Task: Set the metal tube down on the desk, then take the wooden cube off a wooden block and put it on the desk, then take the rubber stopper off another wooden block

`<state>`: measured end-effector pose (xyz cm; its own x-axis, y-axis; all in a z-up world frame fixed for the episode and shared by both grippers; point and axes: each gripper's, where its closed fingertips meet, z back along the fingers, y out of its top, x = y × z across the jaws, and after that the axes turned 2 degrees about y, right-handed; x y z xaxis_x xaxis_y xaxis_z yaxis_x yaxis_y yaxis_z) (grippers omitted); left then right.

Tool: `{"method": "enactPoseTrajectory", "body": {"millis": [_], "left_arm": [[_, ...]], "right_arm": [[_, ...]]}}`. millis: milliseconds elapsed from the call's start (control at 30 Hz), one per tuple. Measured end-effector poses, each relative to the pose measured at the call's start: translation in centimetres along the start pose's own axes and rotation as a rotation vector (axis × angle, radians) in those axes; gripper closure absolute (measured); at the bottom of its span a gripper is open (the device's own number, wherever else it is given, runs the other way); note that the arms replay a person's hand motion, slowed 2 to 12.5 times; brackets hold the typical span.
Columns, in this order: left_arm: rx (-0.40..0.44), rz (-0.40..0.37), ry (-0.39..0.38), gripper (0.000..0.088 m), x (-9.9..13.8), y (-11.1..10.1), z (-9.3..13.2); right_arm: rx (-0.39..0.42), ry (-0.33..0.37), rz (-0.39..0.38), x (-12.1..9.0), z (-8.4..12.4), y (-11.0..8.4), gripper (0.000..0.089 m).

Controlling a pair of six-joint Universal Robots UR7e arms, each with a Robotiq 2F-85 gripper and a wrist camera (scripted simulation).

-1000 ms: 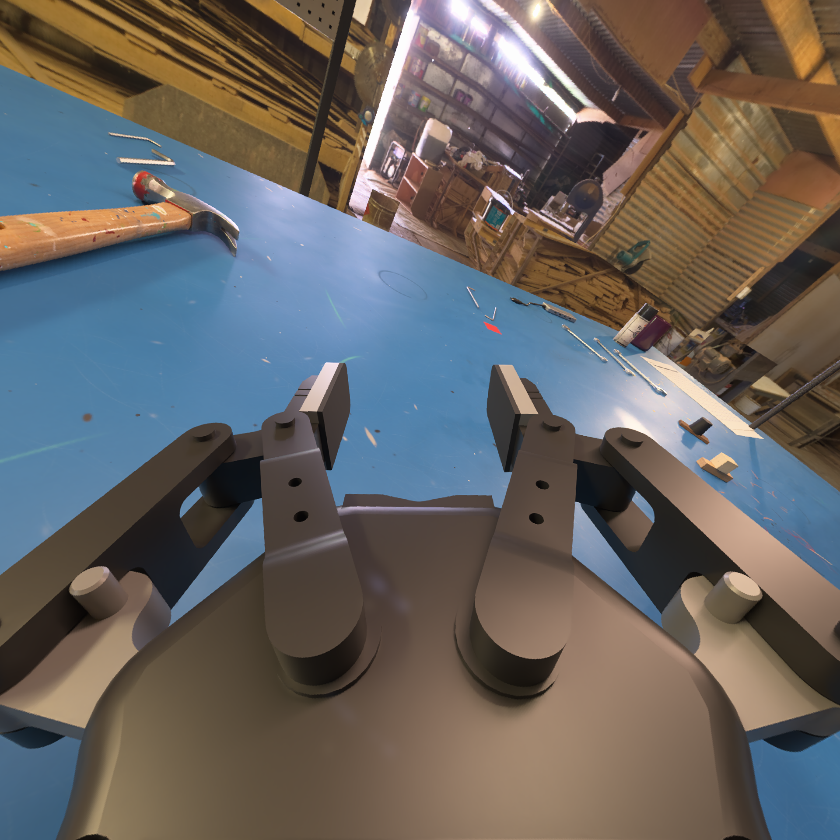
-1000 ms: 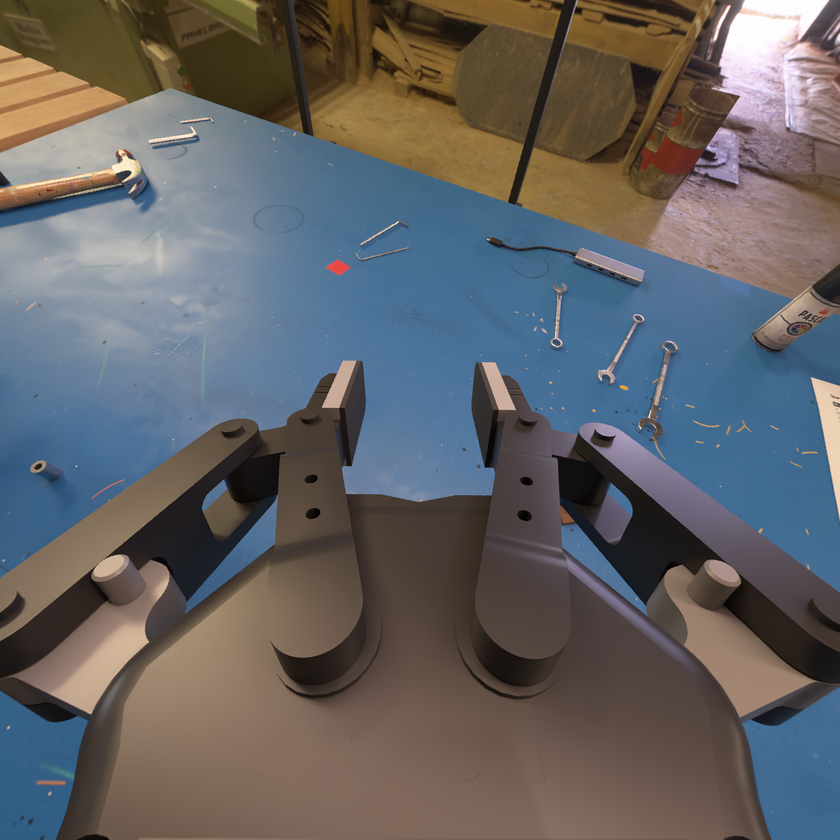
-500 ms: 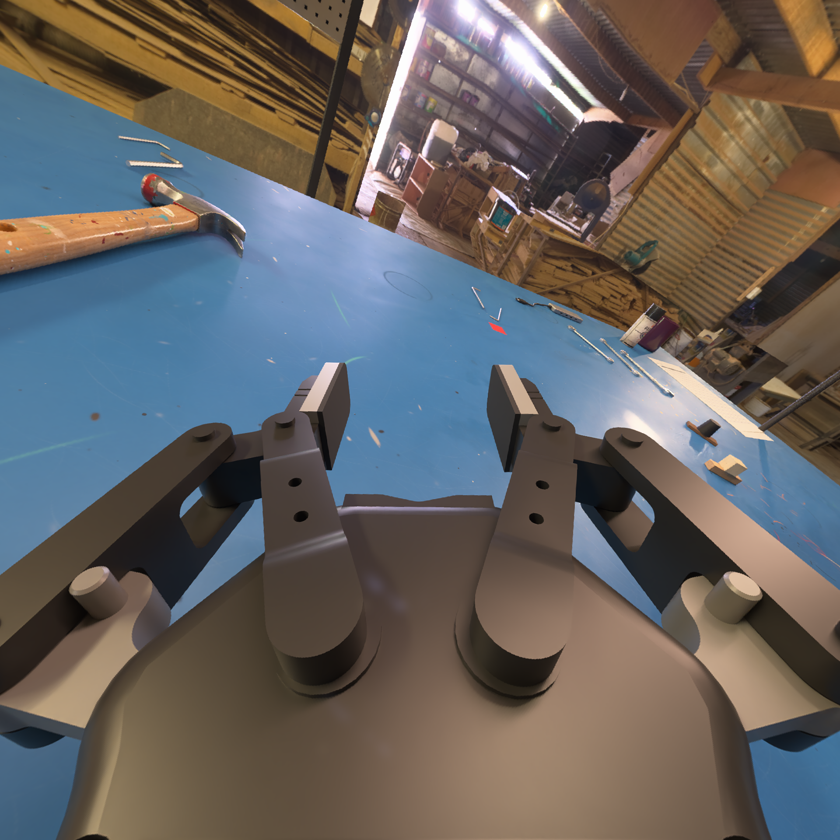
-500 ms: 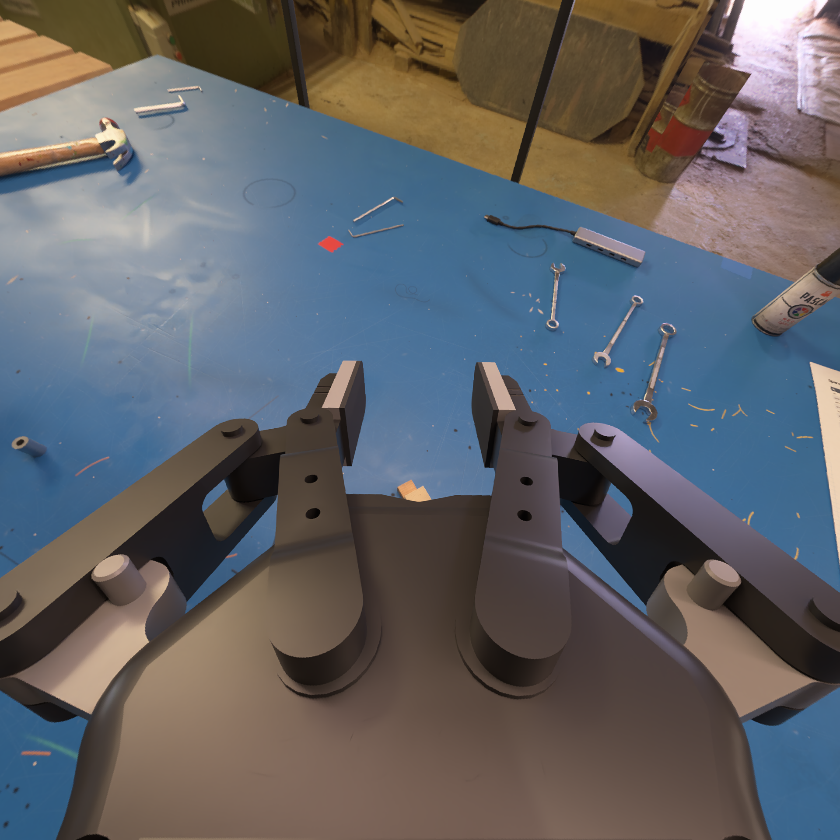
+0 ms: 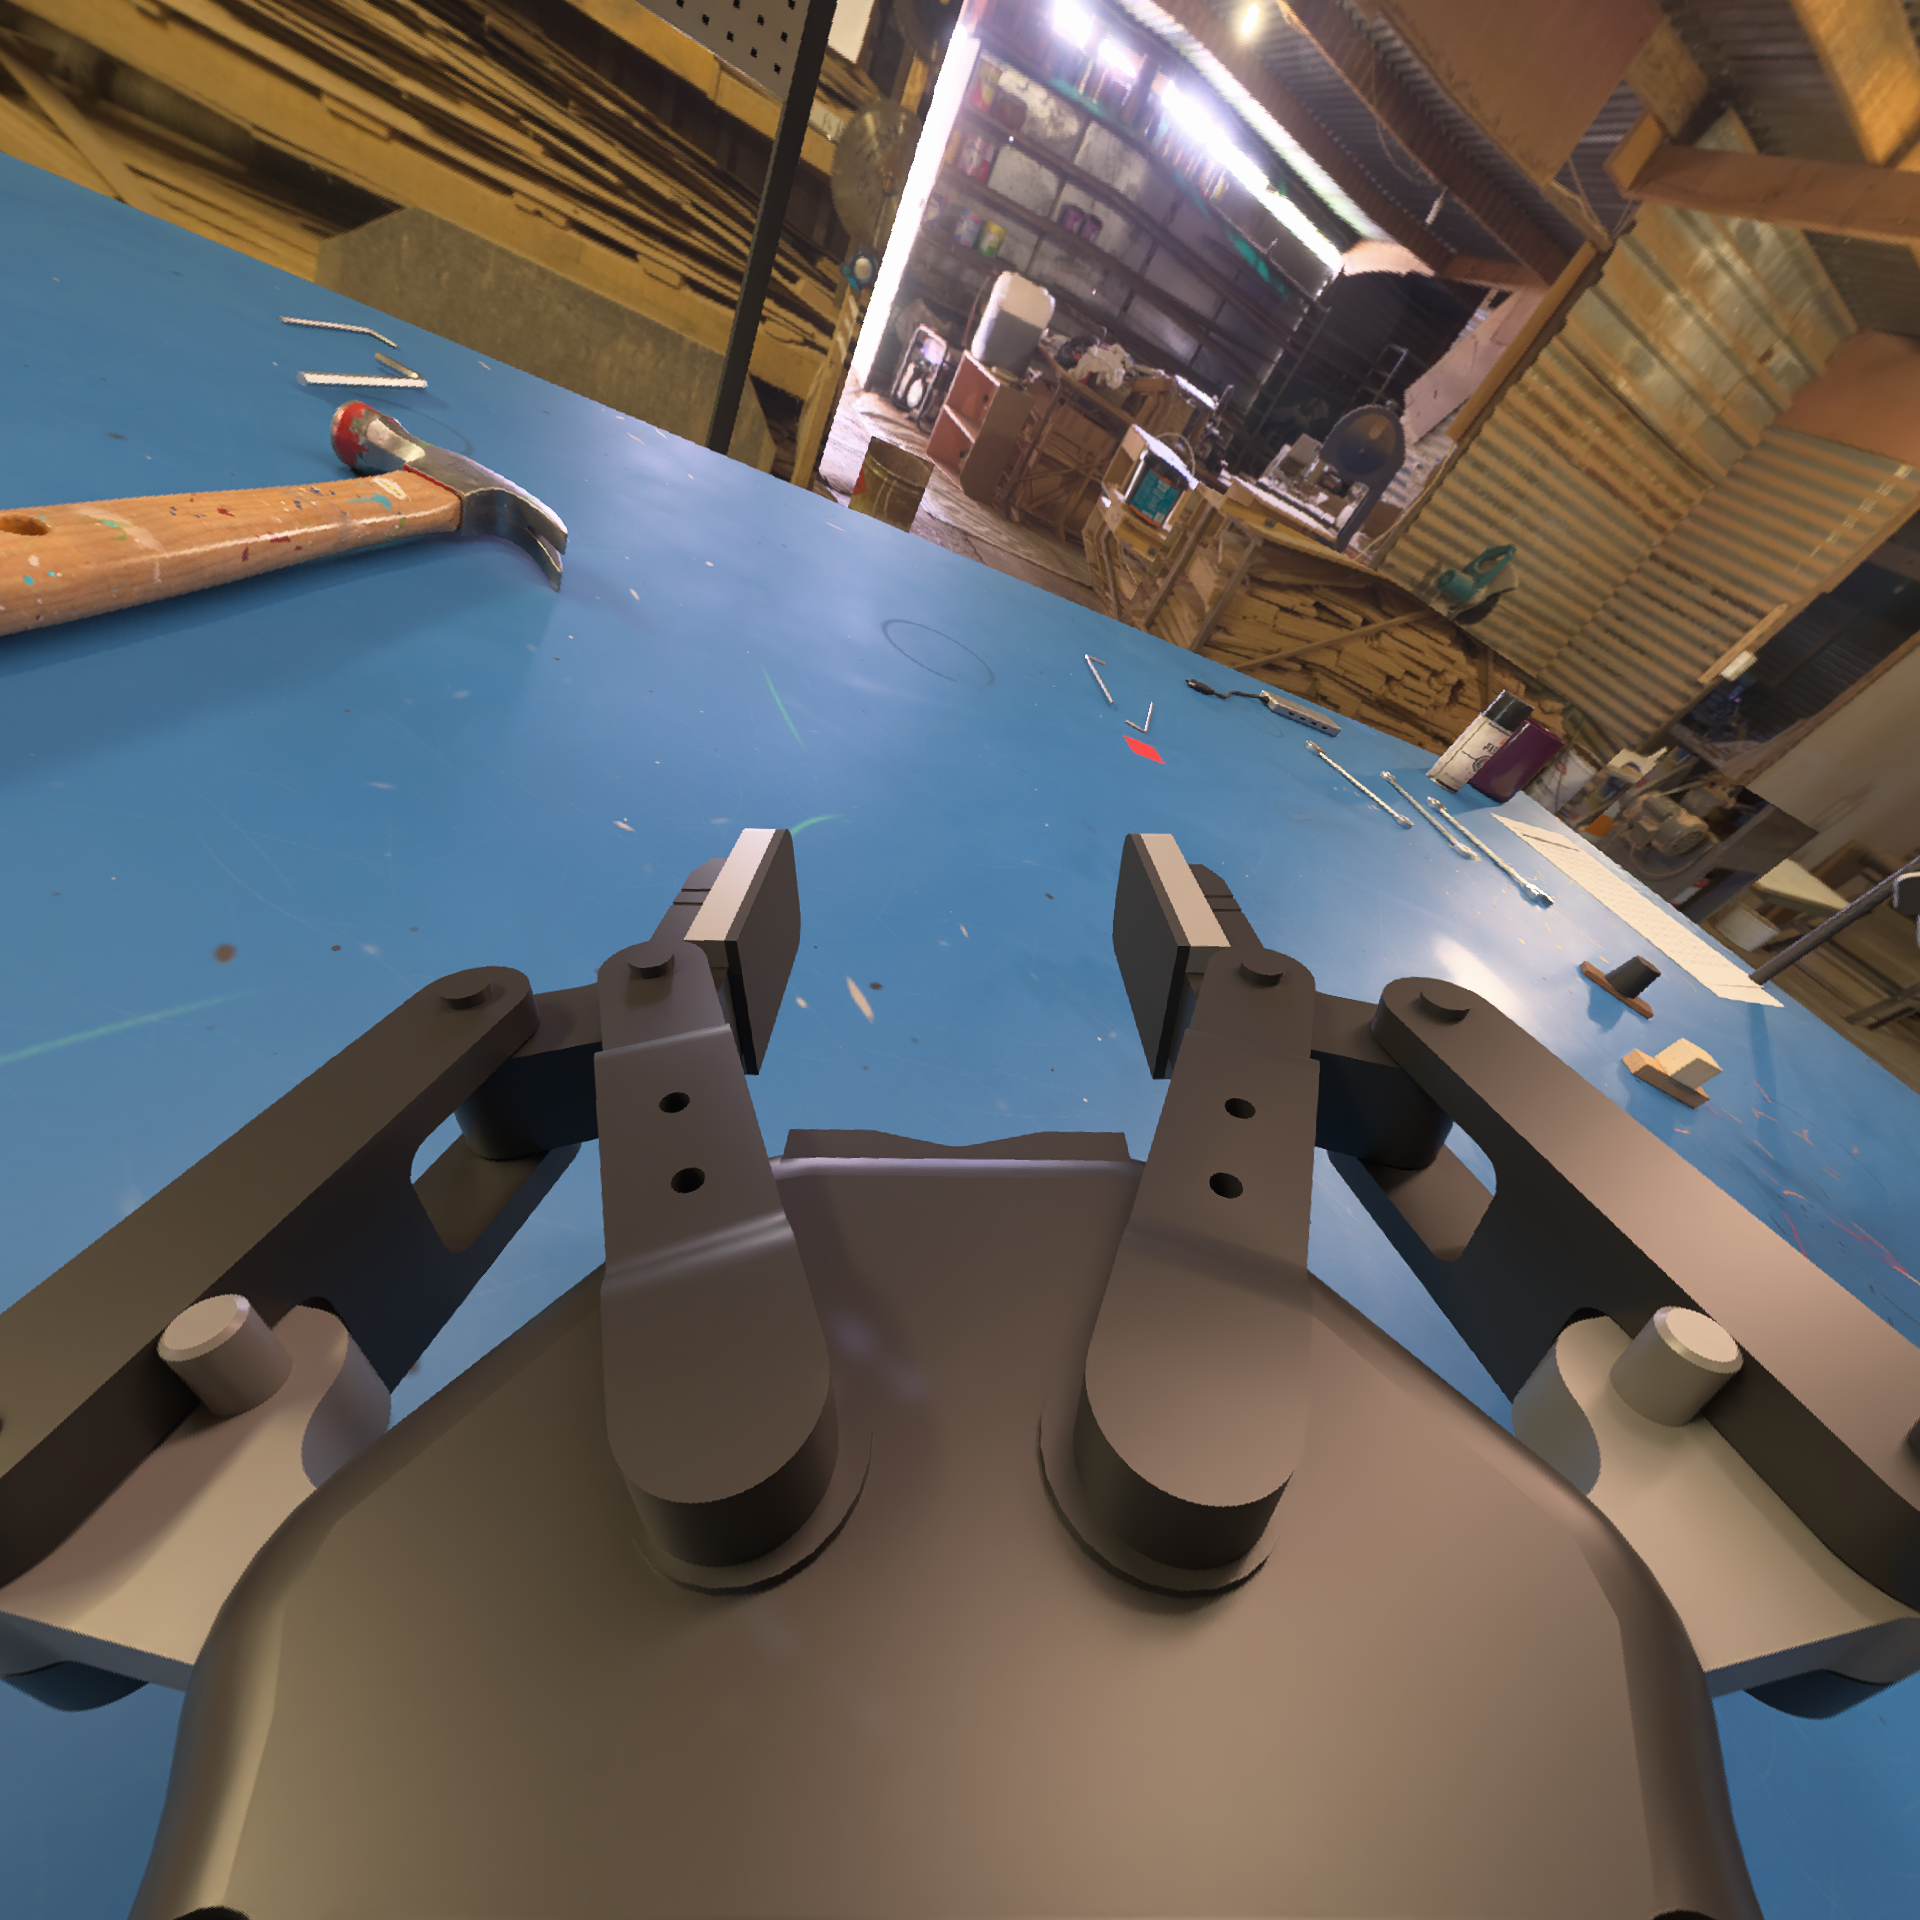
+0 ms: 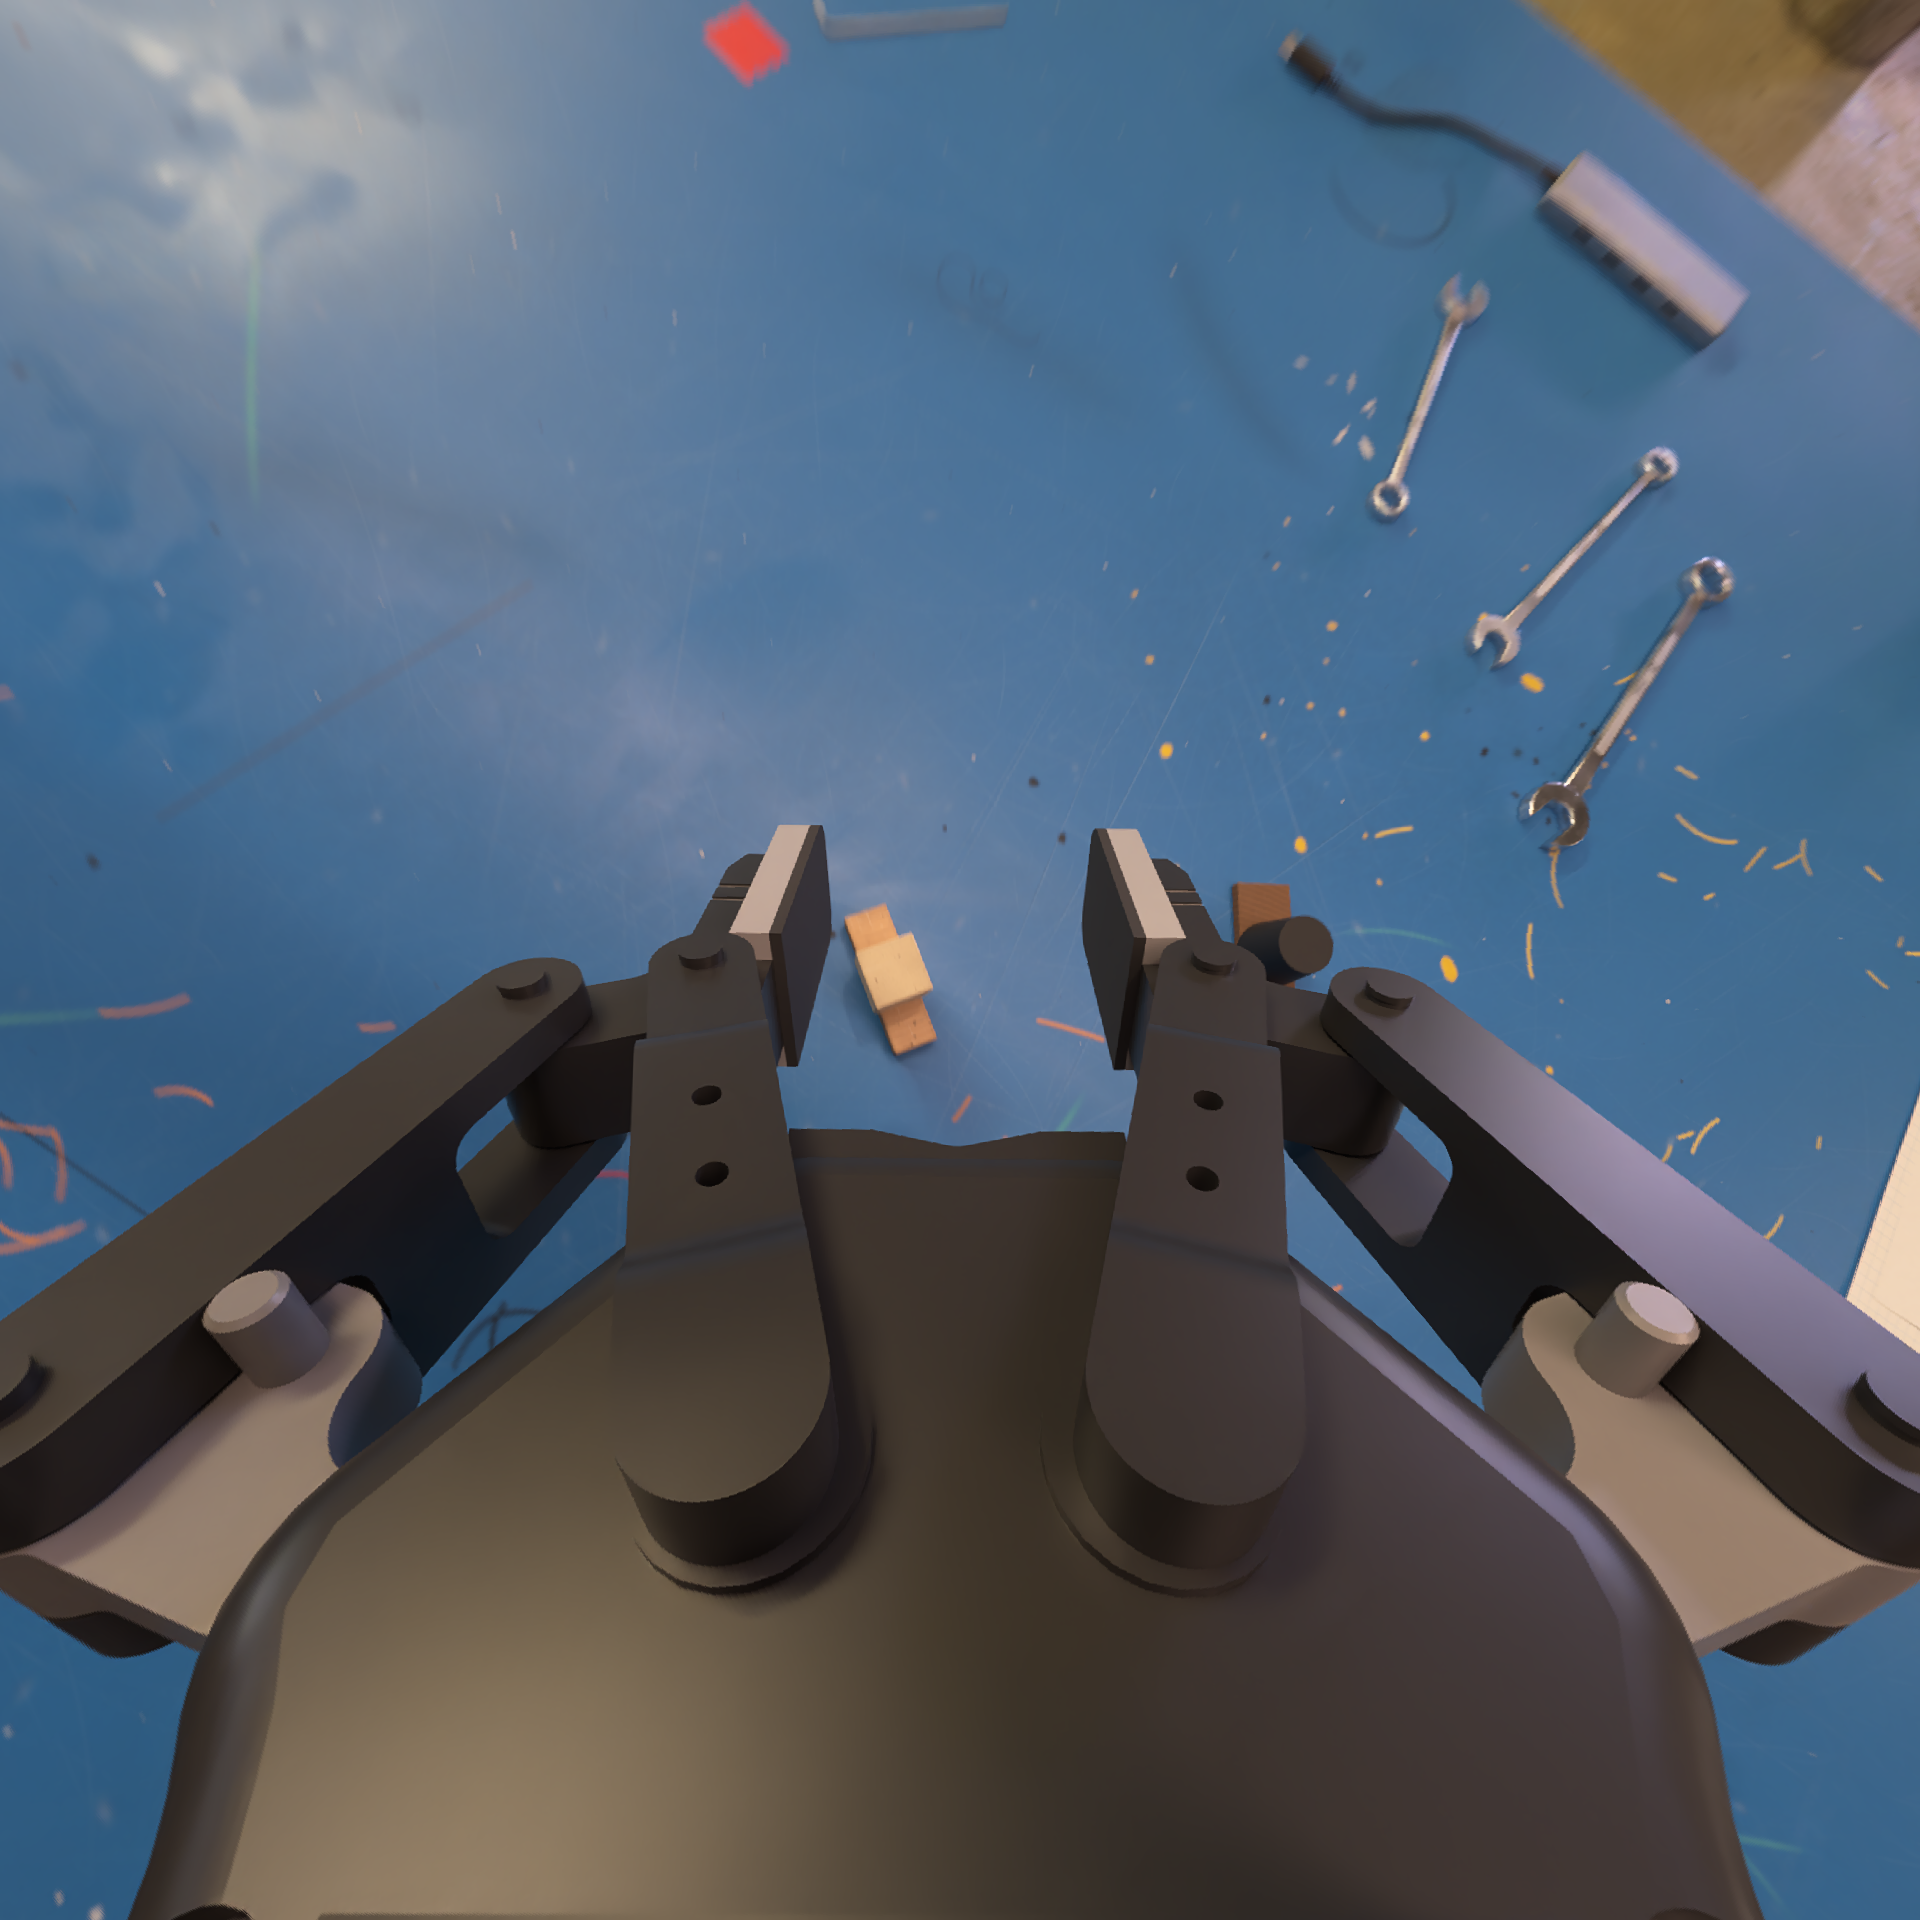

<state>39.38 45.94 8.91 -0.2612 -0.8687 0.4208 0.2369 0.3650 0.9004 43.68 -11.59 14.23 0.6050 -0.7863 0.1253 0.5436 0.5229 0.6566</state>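
Observation:
In the right wrist view a pale wooden cube [image 6: 898, 966] sits on a flat wooden block [image 6: 912, 1031] on the blue desk [image 6: 520, 520]. My right gripper [image 6: 956, 920] is open and empty above it; the cube lies below the gap, nearer the left finger. A dark rubber stopper [image 6: 1290, 948] stands on a brown block [image 6: 1260, 904] just right of the right finger. My left gripper [image 5: 956, 904] is open and empty above bare desk; the cube [image 5: 1681, 1062] and the stopper [image 5: 1633, 975] show far to its right. The metal tube is out of view.
Three wrenches [image 6: 1569, 561], a grey hub with cable [image 6: 1642, 249] and a red square mark [image 6: 746, 42] lie beyond the right gripper. A white sheet [image 6: 1891, 1257] is at the right edge. A hammer [image 5: 260, 530] lies left of the left gripper; a spray can [image 5: 1481, 738] stands far right.
The right gripper has tilted down and moved over the desk, bringing the cube and stopper into view at its fingers; the metal tube has left view. The left gripper has barely shifted.

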Motion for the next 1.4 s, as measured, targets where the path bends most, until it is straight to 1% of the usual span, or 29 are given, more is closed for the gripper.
{"method": "enactPoseTrajectory", "body": {"millis": [133,300,400,533,700,867,1067,1267,1400], "left_arm": [[0.0,-0.001,-0.001,0.0334,0.0,0.0,0.0],[0.003,-0.003,-0.002,0.0334,0.1,0.0,0.0],[0.006,-0.004,-0.003,0.0335,0.1,0.1,0.1],[0.011,-0.006,-0.003,0.0335,0.1,0.1,0.1],[0.015,-0.007,-0.002,0.0335,0.1,0.2,0.2],[0.019,-0.007,-0.003,0.0336,0.1,0.2,0.2],[0.021,-0.006,-0.004,0.0336,0.1,0.3,0.2],[0.02,-0.003,-0.006,0.0336,0.1,0.2,0.2],[0.018,-0.002,-0.008,0.0336,0.1,0.2,0.2]], "right_arm": [[-0.141,0.04,0.072,0.1,-1.8,-1.7,0.0415],[-0.297,0.096,0.157,-0.1,-3.5,-3.6,0.0401],[-0.365,0.122,0.198,-0.2,-4.3,-4.4,0.0397],[-0.434,0.15,0.24,-0.3,-5.2,-5.1,0.0394],[-0.501,0.185,0.272,-0.7,-6.1,-5.9,0.0388],[-0.543,0.218,0.296,-1.2,-6.8,-6.5,0.0383],[-0.592,0.234,0.316,-1.5,-7.4,-7.3,0.0374],[-0.635,0.223,0.329,-1.4,-8.1,-8.1,0.0426],[-0.658,0.214,0.331,-1.3,-8.6,-8.6,0.0479]]}}
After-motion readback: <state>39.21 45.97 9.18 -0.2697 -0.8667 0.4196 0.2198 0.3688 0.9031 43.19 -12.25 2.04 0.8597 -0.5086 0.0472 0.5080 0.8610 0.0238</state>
